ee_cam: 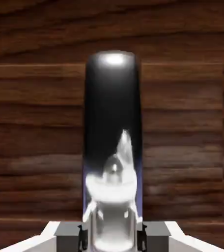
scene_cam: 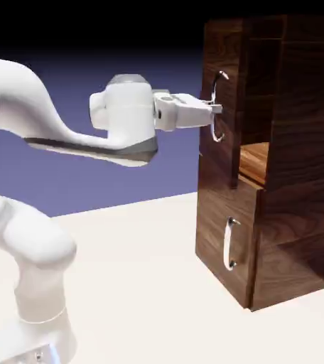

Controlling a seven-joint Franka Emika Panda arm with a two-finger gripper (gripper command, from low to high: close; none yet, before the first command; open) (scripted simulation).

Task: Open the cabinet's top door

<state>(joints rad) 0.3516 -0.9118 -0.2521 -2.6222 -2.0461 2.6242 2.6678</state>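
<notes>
The cabinet is a tall dark walnut box at the exterior view's right. Its top door carries a curved silver handle. My gripper reaches in level from the left and is shut on the middle of that handle. A lighter wooden shelf shows behind the door's lower edge, so the door stands slightly out from the body. In the hand view the handle fills the middle as a dark glossy bar over the door's wood grain, with my gripper clamped around it.
Below the top door sits the lower panel with its shorter silver handle. The cabinet stands on a pale table. My white arm rises at the left.
</notes>
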